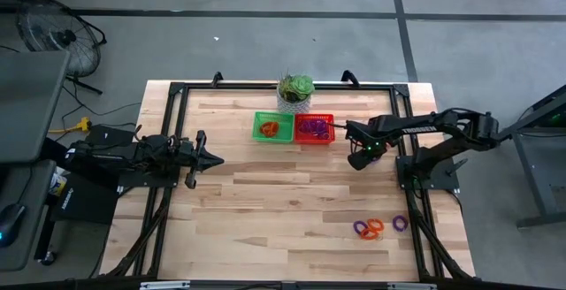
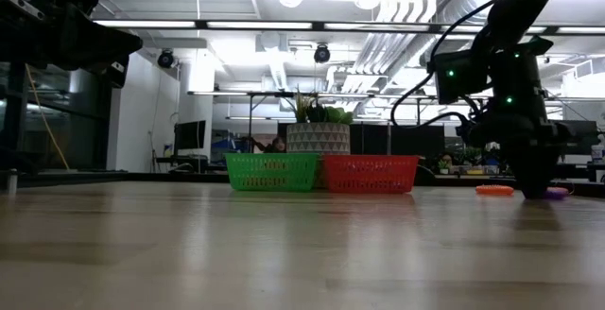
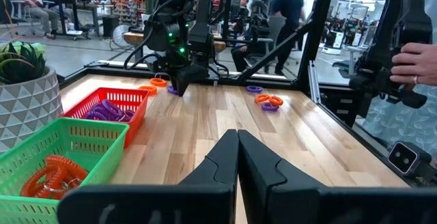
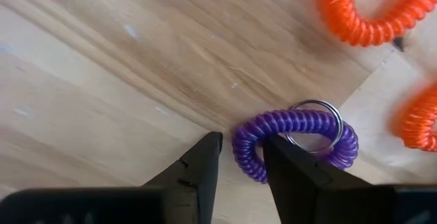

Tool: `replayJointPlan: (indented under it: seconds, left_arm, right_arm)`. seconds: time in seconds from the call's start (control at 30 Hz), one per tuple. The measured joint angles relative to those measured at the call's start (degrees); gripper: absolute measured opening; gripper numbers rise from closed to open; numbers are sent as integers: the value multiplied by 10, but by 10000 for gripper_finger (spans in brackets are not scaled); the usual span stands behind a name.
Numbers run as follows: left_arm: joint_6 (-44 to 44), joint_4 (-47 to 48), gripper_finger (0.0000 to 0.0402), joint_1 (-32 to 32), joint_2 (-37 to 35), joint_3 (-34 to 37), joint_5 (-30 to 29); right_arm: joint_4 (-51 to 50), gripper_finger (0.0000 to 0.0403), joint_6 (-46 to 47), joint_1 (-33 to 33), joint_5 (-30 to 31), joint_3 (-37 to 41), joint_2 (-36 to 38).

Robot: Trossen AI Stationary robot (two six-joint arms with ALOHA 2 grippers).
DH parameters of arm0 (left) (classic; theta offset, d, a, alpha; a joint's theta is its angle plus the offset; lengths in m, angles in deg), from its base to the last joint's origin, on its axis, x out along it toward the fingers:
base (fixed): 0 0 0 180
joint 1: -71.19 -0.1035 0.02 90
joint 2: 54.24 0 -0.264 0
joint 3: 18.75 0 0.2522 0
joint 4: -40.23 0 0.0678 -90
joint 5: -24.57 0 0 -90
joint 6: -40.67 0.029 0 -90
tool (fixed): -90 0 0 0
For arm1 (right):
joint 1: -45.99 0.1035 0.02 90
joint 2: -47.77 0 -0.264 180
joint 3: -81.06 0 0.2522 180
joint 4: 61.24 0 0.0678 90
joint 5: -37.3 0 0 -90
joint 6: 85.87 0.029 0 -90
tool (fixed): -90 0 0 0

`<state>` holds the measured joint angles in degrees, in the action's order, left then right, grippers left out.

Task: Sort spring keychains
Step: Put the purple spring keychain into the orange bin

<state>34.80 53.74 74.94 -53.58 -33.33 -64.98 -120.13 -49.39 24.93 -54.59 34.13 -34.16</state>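
My right gripper (image 4: 242, 159) points down at the table, right of the red basket (image 1: 313, 129), open around a purple spring keychain (image 4: 293, 138) with a metal ring lying flat on the wood. Two orange keychains (image 4: 362, 19) lie beside it. More purple ones fill the red basket (image 3: 109, 108); orange ones lie in the green basket (image 3: 51, 176). A loose cluster (image 1: 370, 228) lies near the right front. My left gripper (image 3: 237, 149) is shut and level at the table's left (image 1: 217, 159). My right gripper comes from above with one finger (image 4: 293, 173) inside the purple keychain's loop and the other (image 4: 198, 162) outside it. The coil's end (image 4: 247, 157) lies between them, flat on the table. A thin gap shows at the outer finger; whether the inner one touches I cannot tell.
A potted plant (image 1: 295, 91) stands behind the two baskets at the far edge. A black frame (image 1: 402, 91) runs around the table top. Beyond the table a person's hand (image 3: 416, 60) holds a device, and other people stand in the room.
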Motion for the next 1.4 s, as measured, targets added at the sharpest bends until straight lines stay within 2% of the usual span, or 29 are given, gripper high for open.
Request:
replayJointPlan:
  seconds: [0.43, 0.77, 0.93, 1.2, 1.4]
  left_arm:
    - [0, 0, 0, 0, 0, 0, 0]
    - [0, 0, 0, 0, 0, 0, 0]
    - [0, 0, 0, 0, 0, 0, 0]
    - [0, 0, 0, 0, 0, 0, 0]
    - [0, 0, 0, 0, 0, 0, 0]
  right_arm:
    - [4, 25, -4, 0, -6, 0, -1]
    - [-20, 18, 7, -1, 0, -15, 24]
    - [-29, 14, 10, -3, -28, -38, 57]
    - [-42, 13, 9, -3, -43, -98, 99]
    - [-40, 12, -10, -9, -33, -166, 102]
